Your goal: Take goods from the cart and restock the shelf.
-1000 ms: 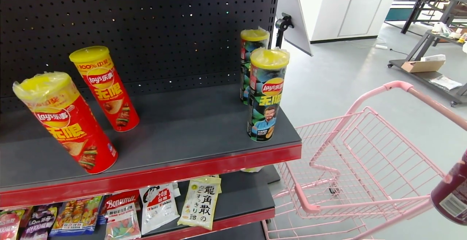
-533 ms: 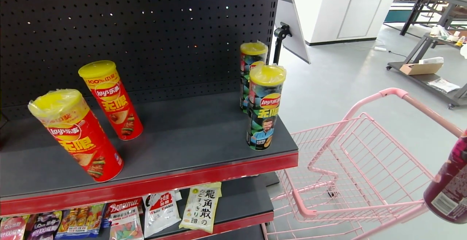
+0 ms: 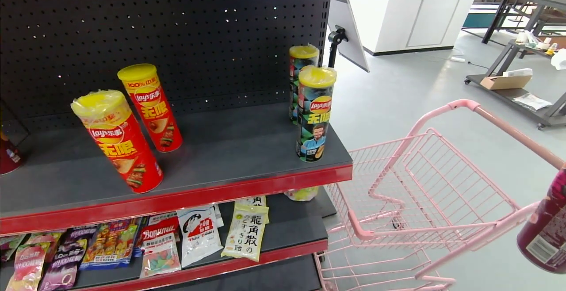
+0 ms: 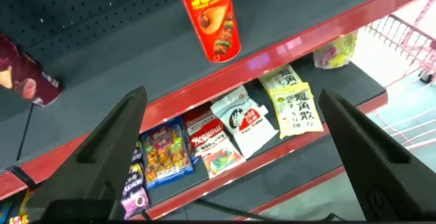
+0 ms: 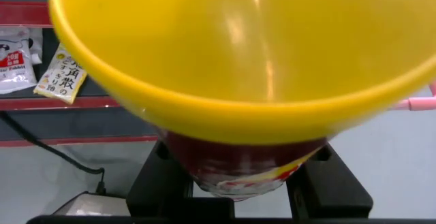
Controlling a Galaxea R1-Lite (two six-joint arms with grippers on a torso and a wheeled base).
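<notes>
Well, my right hand point(image 5: 245, 186) grips the maroon can point(image 3: 546, 233), its yellow lid point(image 5: 238, 60) blocking most of that wrist view (the head view cuts it off at the edge, beside the pink cart point(image 3: 468, 104)). My left hand point(image 4: 235, 152) hangs spread, holding nothing, before the shelf point(image 3: 221, 154), which has bare room between the red tubes point(image 3: 117, 140) and dark tubes point(image 3: 313, 114).

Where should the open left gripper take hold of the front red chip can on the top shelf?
Round the middle of the front red chip can, coming from the aisle side with the left gripper, jaws either side. It stands on its base; loose wrap covers its lid, and pegboard closes the back.
</notes>
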